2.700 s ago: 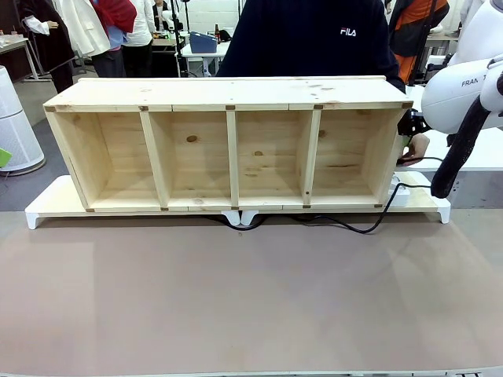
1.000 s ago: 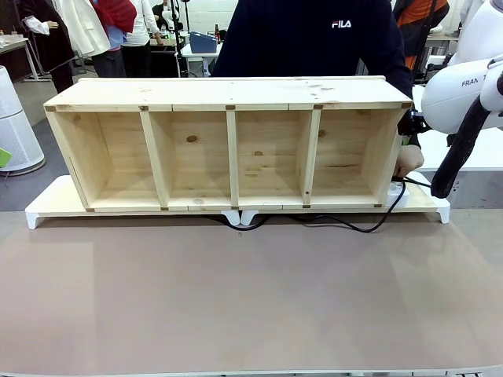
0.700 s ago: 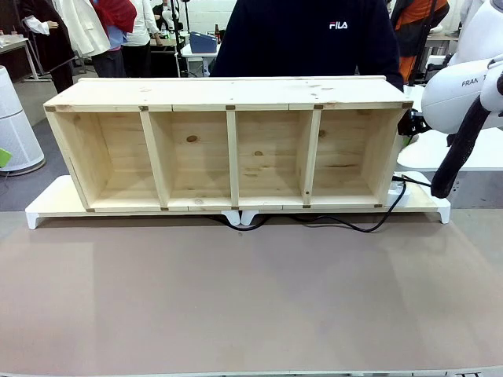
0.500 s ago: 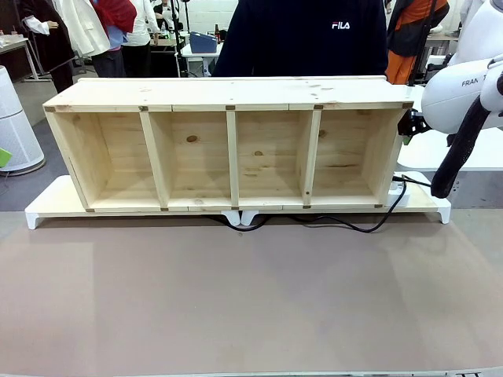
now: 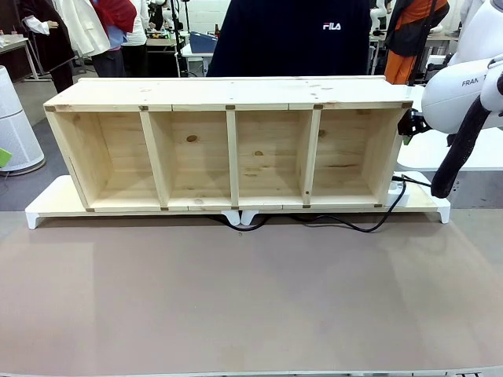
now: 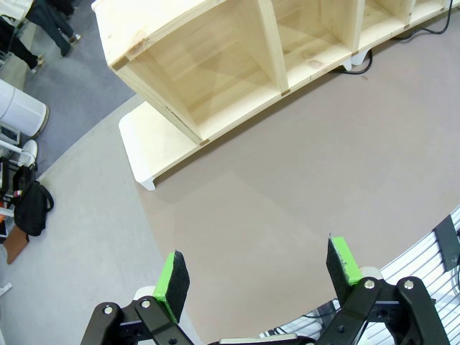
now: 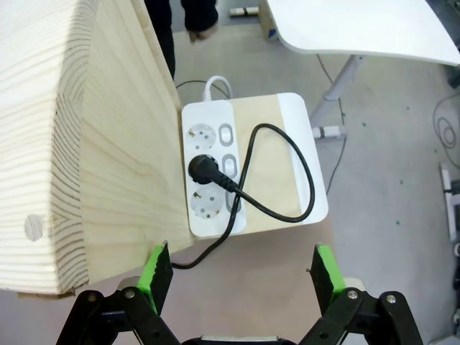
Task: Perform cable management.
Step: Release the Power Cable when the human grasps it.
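Black cable [image 7: 277,172] now plugged into power strip [image 7: 212,172], person's hand withdrawn; slack to be tidied. Both grippers [image 6: 259,277] [image 7: 237,277] wide open, empty.

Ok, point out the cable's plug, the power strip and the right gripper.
plug [image 7: 200,167], right wrist view, round head.
power strip [image 7: 219,215], right wrist view, near end.
right gripper [image 7: 239,269], right wrist view, midway between fingertips.

Pale wooden four-bay shelf [image 5: 232,149] on white-edged riser [image 5: 49,206], white power strip [image 7: 210,169] beside it, brown tabletop [image 5: 251,298]
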`<state>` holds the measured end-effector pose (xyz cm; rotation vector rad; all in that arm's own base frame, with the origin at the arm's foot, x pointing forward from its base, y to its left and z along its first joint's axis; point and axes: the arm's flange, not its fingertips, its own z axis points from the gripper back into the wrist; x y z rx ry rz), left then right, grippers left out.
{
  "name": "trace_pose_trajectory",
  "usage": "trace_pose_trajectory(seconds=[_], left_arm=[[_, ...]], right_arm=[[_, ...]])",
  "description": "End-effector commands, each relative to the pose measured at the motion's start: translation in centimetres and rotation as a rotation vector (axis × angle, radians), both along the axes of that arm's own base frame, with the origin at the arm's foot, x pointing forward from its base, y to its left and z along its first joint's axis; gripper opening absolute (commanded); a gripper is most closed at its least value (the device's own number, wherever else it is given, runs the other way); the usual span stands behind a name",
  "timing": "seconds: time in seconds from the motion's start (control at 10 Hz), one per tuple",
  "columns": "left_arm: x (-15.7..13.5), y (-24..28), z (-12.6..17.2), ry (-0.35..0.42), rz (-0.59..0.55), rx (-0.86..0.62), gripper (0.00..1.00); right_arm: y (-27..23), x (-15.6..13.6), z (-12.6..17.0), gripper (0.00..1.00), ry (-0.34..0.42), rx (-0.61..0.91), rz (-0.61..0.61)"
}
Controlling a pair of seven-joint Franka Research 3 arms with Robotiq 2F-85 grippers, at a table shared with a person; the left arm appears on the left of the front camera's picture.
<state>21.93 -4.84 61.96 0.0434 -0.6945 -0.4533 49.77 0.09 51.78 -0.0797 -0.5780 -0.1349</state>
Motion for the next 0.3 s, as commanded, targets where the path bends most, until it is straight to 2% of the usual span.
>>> trace_pose_trajectory(seconds=[0.0, 0.2], left_arm=[[0.09, -0.11, -0.29, -0.006, 0.012, -0.017, 1.0], [0.09, -0.11, -0.29, -0.006, 0.012, -0.017, 1.0]], right_arm=[[0.08, -0.02, -0.07, 1.0, 0.005, 0.005, 0.005], [0.08, -0.02, -0.07, 1.0, 0.005, 0.005, 0.005]])
